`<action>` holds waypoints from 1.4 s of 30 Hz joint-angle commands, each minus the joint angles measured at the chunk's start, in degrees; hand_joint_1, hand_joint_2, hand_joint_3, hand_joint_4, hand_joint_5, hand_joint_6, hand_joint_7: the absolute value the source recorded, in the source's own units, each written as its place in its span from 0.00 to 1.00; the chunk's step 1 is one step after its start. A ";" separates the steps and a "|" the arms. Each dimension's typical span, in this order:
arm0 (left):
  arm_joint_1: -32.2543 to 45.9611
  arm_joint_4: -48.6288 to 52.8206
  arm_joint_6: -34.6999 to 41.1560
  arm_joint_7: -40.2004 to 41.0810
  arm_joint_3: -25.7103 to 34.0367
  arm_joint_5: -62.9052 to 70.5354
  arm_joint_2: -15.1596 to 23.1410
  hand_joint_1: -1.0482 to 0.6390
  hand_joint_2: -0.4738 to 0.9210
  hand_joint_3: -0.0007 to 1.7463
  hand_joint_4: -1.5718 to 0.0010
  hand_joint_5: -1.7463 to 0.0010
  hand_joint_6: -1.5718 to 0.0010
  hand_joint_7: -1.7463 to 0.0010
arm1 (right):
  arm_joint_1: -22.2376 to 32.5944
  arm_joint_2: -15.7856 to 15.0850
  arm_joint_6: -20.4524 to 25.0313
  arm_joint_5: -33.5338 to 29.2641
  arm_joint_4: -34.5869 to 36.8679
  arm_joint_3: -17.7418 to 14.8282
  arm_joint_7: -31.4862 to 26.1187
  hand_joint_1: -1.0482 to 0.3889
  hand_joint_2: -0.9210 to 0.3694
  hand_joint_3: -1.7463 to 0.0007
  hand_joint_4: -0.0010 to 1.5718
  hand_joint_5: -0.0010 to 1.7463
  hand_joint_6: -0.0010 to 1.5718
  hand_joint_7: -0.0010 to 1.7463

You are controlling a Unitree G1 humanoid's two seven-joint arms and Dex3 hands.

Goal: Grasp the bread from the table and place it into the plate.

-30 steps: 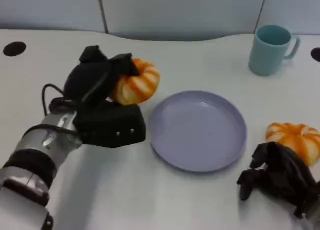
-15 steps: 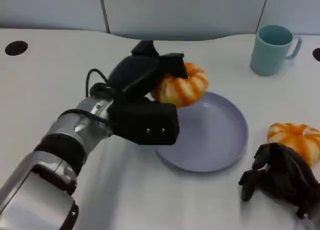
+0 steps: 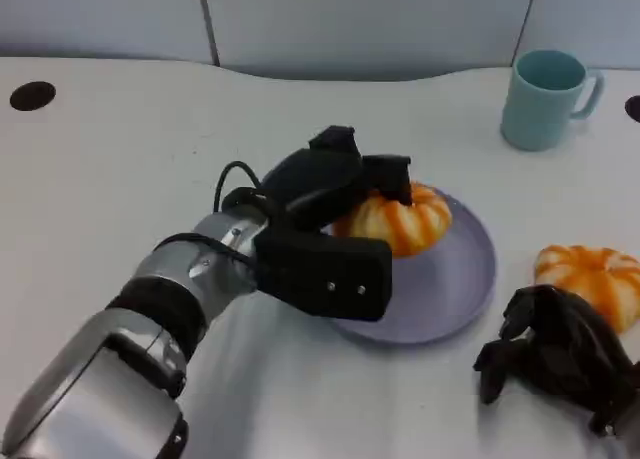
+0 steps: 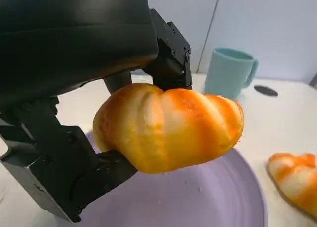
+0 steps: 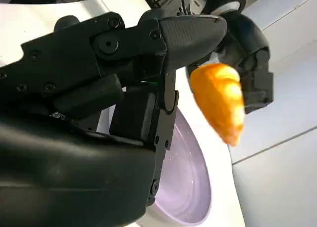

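Note:
My left hand [image 3: 330,184] grips an orange-and-white striped bread [image 3: 395,219] and holds it just above the lilac plate [image 3: 455,284]. The left wrist view shows the same bread [image 4: 168,128] pinched between black fingers [image 4: 168,59] over the plate [image 4: 198,202]. In the right wrist view the bread [image 5: 218,101] hangs over the plate [image 5: 185,177], held by the left hand [image 5: 247,54]. My right hand [image 3: 555,354] hovers just above the table at the lower right with its fingers curled in, holding nothing. A second striped bread [image 3: 590,279] lies just behind it.
A teal mug [image 3: 545,97] stands at the back right, also seen as a teal mug [image 4: 229,73] in the left wrist view. Black round holes [image 3: 32,96] mark the white table at the far left and far right edges.
My left arm has carried the bread rightward from the table left of the plate to above the plate. The right hand has stayed put.

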 commanded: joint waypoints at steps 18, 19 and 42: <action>-0.62 -3.72 6.31 -16.54 0.24 -1.79 1.34 0.09 1.00 0.18 1.00 0.77 0.83 1.00 | 1.90 -0.46 2.72 -0.30 -3.09 0.72 -1.20 0.35 0.00 0.87 1.00 0.38 1.00 0.25; -0.49 -4.04 6.26 -16.73 0.43 -1.98 1.41 0.08 1.00 0.18 1.00 0.77 0.83 1.00 | 1.87 -0.51 2.56 -0.39 -3.02 0.76 -1.12 0.35 0.00 0.87 1.00 0.38 1.00 0.25; 14.81 -22.95 -3.69 -22.14 15.36 -20.84 11.66 0.11 1.00 0.23 1.00 0.54 0.78 0.92 | 1.40 -0.87 2.97 0.05 -2.19 0.09 -1.00 0.36 0.00 0.87 1.00 0.38 1.00 0.25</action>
